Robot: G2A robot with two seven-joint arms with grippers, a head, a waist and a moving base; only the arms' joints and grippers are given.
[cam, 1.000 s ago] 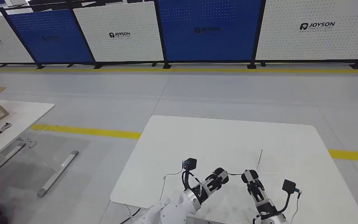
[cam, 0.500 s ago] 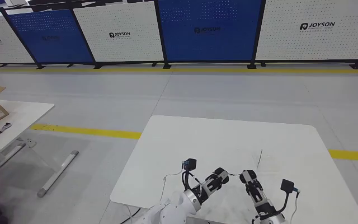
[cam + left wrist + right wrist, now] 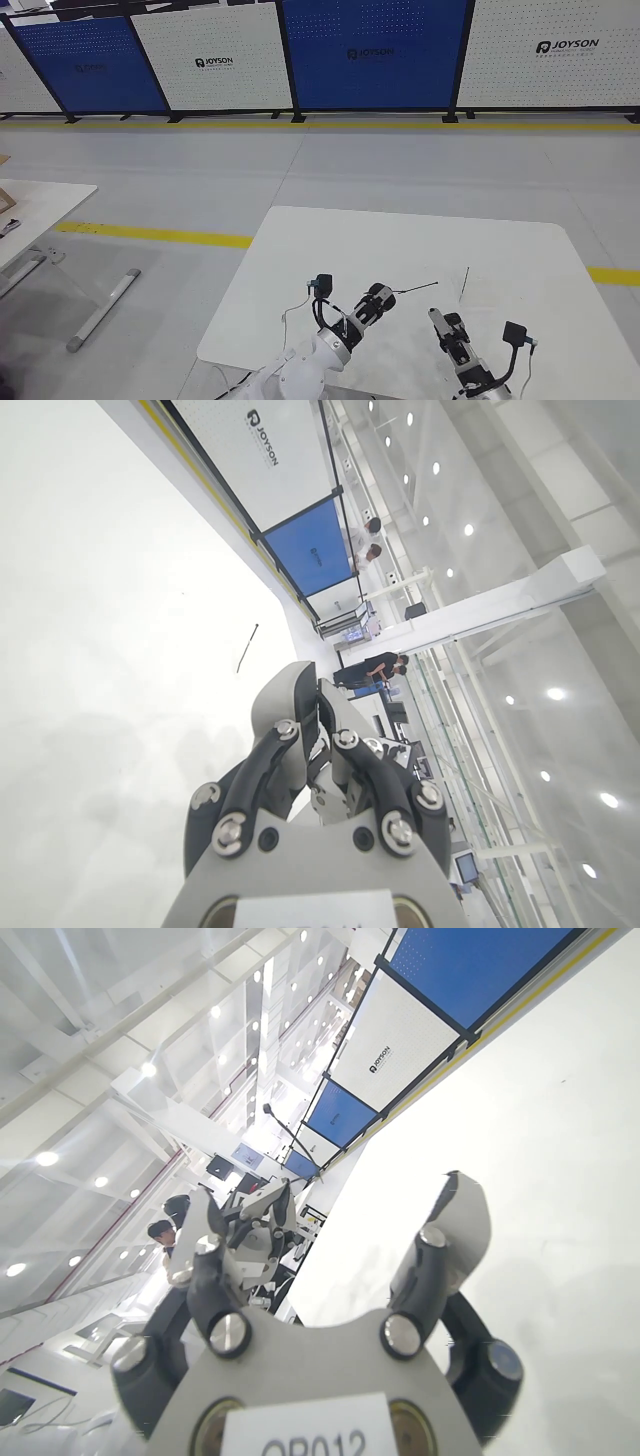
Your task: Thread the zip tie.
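Top view: the left gripper (image 3: 384,293) sits over the near part of the white rectangular table (image 3: 330,240). Its fingers are closed on one end of a thin black plastic zip tie (image 3: 415,288). The strap sticks straight out from the fingertips across the table toward the robot's right. Its free end stops near a second black zip tie (image 3: 465,282), which lies flat and straight on the tabletop, running away from the robot. The two ties are apart. The right gripper (image 3: 436,316) is close beside the left one and nearer the table's front edge, touching neither tie. Beyond the table are a yellow floor line (image 3: 150,234) and a row of blue and white perforated panels (image 3: 375,55).

Left wrist view: the left gripper (image 3: 317,687) has its two pale fingers, lined with black pads, pressed together at the tips. The second black zip tie (image 3: 247,648) lies on the white table beyond the fingertips, well clear of them.

Right wrist view: the right gripper (image 3: 332,1213) hangs over the tabletop with its fingers spread wide and nothing between them. Farther off, the left gripper (image 3: 280,1195) is pinched on the black plastic zip tie (image 3: 290,1138). The strap rises at a slant from its tips and ends in a small thicker head at the free end.
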